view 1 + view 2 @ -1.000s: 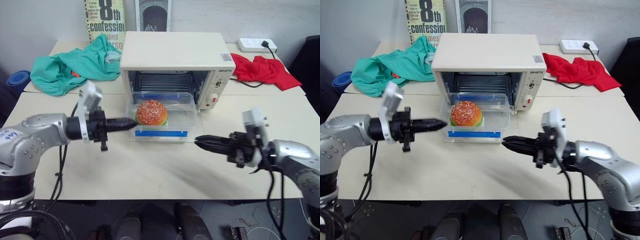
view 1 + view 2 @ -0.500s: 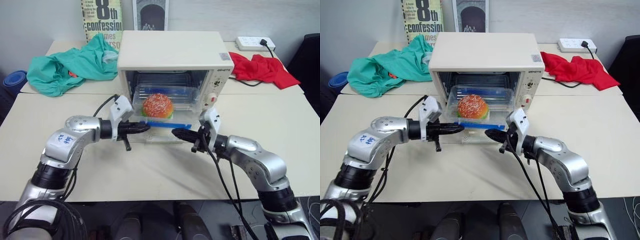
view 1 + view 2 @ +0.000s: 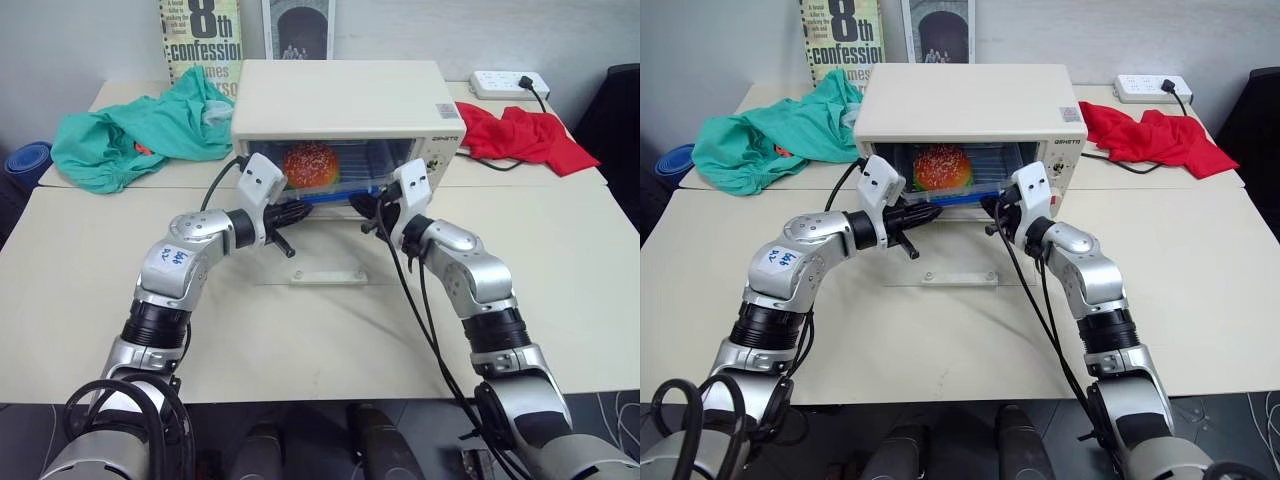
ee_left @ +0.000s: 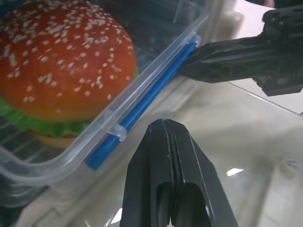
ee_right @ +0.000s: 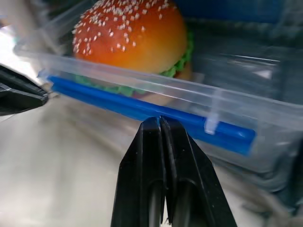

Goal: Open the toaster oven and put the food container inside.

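Beyond the left gripper point(image 4: 163, 130), the food container point(image 4: 118, 101) ran off the wrist picture's edge, its far side unseen. Ahead of the right gripper point(image 5: 161, 124), the toaster oven point(image 3: 965, 100) interior blurred; rack detail could not be told.

We see left gripper point(image 4: 166, 124) rising from frame bottom, jaws pressed together, tip just beside blue side clip point(image 4: 142, 101) of food container point(image 4: 156, 64); we cannot tell if touching. Clear container holds sesame-bun burger point(image 4: 61, 66), green lettuce point(image 4: 28, 124) under bun. Right gripper point(image 4: 182, 71), dark and tapered, comes in from opposite side, tip against far end of same blue clip. Glossy glass door point(image 4: 246, 156) lies under both grippers.
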`<state>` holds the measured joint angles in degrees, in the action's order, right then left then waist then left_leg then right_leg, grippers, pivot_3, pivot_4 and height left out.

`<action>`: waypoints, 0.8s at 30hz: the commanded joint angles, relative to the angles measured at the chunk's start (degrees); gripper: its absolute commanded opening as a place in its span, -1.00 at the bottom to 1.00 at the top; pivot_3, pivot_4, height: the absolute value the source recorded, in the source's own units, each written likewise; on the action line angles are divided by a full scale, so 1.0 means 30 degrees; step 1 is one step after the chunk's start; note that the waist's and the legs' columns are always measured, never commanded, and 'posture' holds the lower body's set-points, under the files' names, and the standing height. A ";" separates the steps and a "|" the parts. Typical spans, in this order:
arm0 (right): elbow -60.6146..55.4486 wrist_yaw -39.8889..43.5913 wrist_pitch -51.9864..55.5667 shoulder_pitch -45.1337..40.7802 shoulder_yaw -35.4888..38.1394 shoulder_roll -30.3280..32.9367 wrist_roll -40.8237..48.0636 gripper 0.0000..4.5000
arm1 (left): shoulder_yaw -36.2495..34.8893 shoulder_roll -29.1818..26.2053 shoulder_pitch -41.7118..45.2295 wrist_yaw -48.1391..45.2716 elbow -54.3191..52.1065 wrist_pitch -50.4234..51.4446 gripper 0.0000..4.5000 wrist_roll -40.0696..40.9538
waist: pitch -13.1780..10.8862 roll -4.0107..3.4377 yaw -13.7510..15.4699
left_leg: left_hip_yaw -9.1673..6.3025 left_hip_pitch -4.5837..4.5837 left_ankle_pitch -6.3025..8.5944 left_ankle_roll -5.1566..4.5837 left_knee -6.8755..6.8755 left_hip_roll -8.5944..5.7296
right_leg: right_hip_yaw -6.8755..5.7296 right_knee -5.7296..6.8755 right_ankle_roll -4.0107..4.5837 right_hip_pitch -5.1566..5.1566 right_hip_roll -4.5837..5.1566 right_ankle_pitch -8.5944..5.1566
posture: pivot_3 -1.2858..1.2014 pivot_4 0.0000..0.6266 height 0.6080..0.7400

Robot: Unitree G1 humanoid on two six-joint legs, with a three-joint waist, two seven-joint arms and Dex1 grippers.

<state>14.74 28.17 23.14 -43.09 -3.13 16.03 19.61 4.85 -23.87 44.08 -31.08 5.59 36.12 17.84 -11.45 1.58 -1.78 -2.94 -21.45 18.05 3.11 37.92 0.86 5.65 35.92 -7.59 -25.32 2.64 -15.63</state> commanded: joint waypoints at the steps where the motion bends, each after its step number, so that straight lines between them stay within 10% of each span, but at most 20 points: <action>1: 0.0016 0.0189 -0.0954 -0.0354 0.0538 -0.0325 -0.0169 -0.96 | -0.0970 0.0316 0.1041 0.1112 0.1127 -0.0939 -1.00 -0.0694 | 0.0000 0.0000 -0.0046 | 0.0006 -0.0010 -0.0003 0.0005 0.0002 0.0000 | 0.0003 0.0006 0.0000 -0.0014 0.0000 0.0000 | 0.03 -0.52 1.00; 11: -0.9459 0.2592 0.5115 0.4473 0.2353 0.2600 0.4746 -0.96 | -0.3138 -0.1380 -0.0127 -0.1329 -0.2889 0.1736 -1.00 0.2219 | 0.0000 -0.0001 -0.0017 | 0.0012 -0.0057 0.0005 0.0005 -0.0012 0.0008 | 0.0008 0.0039 -0.0007 -0.0037 0.0007 0.0004 | 0.03 -0.52 1.00; 15: -1.4407 0.3836 0.7533 0.8825 0.3179 0.5517 0.7037 -0.96 | -0.5106 -0.4934 -0.1969 -0.4548 -0.6697 0.3903 -1.00 0.5157 | 0.0000 -0.0001 -0.0071 | -0.0008 -0.0074 0.0018 -0.0011 -0.0042 0.0020 | -0.0003 0.0010 -0.0007 -0.0041 0.0000 0.0003 | 0.03 -0.52 1.00; 24: -1.4314 0.1061 0.7681 1.2095 0.2184 0.5205 0.5484 -1.00 | -0.7589 -1.2937 -0.5549 -1.2094 -0.7648 0.4045 0.05 0.7899 | 0.0001 0.0012 -0.0481 | 0.0046 0.0138 -0.0012 -0.0060 -0.0075 0.0019 | 0.0020 -0.0036 0.0121 0.0101 -0.0039 -0.0060 | 0.03 -0.52 1.00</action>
<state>-29.80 33.86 47.94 -6.30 4.45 32.97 38.30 -16.12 -61.32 27.43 -64.74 -17.05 49.64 40.45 -11.44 1.62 -3.22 -2.82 -21.04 17.99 2.89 37.69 0.94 5.71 35.71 -7.18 -24.98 2.48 -15.83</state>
